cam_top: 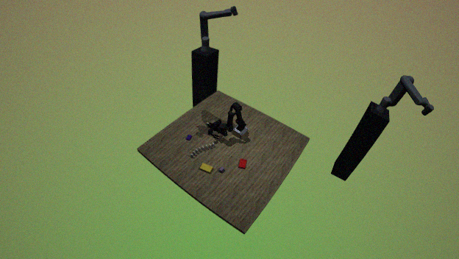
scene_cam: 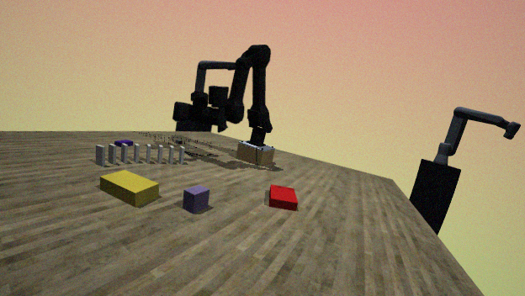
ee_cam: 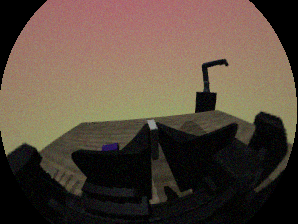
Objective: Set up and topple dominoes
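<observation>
A row of several pale standing dominoes [cam_top: 203,148] [scene_cam: 136,153] runs across the table; part of it shows at the lower left of the wrist view [ee_cam: 65,179]. My gripper [cam_top: 215,136] [ee_cam: 150,125] is shut on a domino [ee_cam: 153,131], whose pale end shows between the fingertips in the wrist view. The gripper is tilted well toward level, low over the table, near the row's end closest to the arm's base. The held domino cannot be made out in the top and exterior views. A small dark thing [scene_cam: 179,141] lies behind the row, too small to tell what it is.
A blue-purple block [cam_top: 189,137] [scene_cam: 124,141] [ee_cam: 110,147] lies behind the row. A yellow block [cam_top: 206,168] [scene_cam: 129,186], a mauve cube [cam_top: 221,169] [scene_cam: 196,199] and a red block [cam_top: 243,163] [scene_cam: 283,197] lie in front. Two other arms stand on dark pillars beyond the table.
</observation>
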### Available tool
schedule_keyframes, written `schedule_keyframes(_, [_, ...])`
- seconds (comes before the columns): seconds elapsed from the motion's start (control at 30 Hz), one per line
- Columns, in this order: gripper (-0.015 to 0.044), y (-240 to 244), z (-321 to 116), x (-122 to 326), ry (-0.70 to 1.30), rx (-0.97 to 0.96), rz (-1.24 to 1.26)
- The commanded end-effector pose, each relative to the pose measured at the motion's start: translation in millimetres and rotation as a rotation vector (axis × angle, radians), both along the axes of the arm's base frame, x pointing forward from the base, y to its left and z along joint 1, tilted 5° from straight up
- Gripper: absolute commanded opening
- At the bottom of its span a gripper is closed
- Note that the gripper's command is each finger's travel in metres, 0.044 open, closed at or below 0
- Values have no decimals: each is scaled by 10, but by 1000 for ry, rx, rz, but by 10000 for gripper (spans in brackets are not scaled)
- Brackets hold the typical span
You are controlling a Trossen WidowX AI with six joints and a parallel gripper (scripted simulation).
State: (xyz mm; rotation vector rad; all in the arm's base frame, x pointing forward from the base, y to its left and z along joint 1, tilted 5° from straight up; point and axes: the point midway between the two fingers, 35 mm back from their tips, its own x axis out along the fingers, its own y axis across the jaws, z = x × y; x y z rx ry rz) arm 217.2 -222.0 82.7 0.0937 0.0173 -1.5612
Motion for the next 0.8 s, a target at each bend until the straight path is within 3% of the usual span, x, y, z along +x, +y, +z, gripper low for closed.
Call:
schedule_keyframes(0.0, [26,-5,-70,14,-3,4,-7])
schedule_keyframes(0.77, [26,-4,-702,75,-5,39,-27])
